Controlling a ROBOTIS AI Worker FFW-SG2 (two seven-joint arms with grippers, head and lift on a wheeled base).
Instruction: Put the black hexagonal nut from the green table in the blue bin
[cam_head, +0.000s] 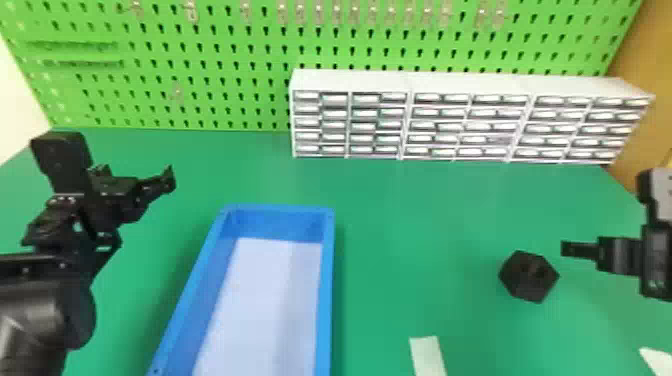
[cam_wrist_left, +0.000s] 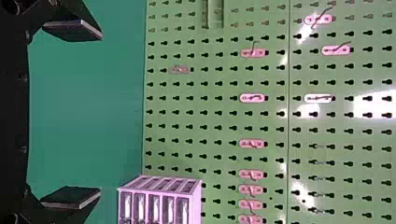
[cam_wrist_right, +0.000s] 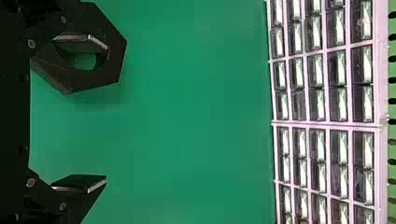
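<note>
Lying on the green desk (cam_head: 425, 220) at the lower right of the head view, as the black hexagonal nut (cam_head: 522, 282), near the right gripper (cam_head: 570, 249). Then, farther left, to the blue bin (cam_head: 326, 290) at lower left-centre and the left gripper (cam_head: 137, 176) at middle left, both with fingers released and empty.

One left gripper (cam_head: 137, 176), one right gripper (cam_head: 567, 248); one blue bin (cam_head: 327, 280) between; one black nut (cam_head: 525, 282) near the right; two pale pieces (cam_head: 427, 355).
</note>
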